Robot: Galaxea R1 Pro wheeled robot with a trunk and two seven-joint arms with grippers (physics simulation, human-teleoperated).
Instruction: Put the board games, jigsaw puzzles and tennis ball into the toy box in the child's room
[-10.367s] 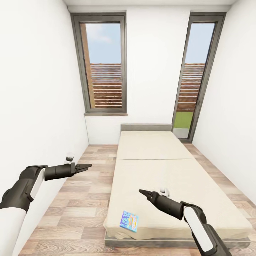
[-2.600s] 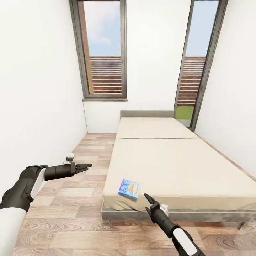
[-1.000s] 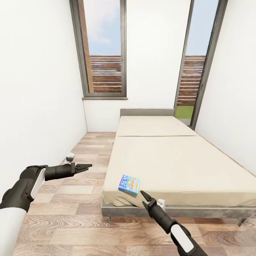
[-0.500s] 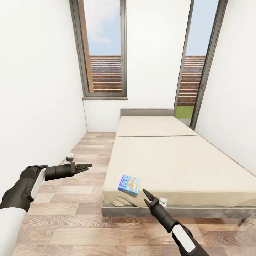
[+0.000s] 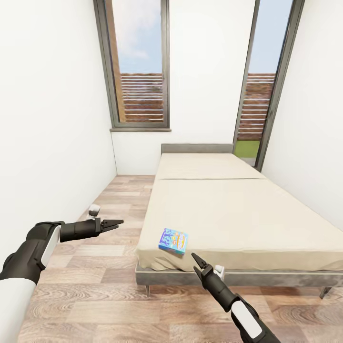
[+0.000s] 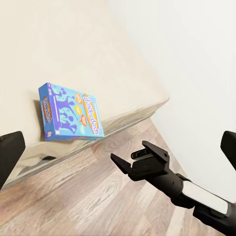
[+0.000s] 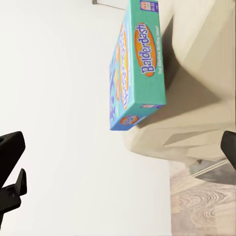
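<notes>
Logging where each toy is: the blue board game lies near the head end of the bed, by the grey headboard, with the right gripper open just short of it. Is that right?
Not quite. The blue board game lies near the foot end of the bed, at its near left corner, far from the grey headboard, as the head view shows. The rest holds: the right gripper is open just short of it.
</notes>
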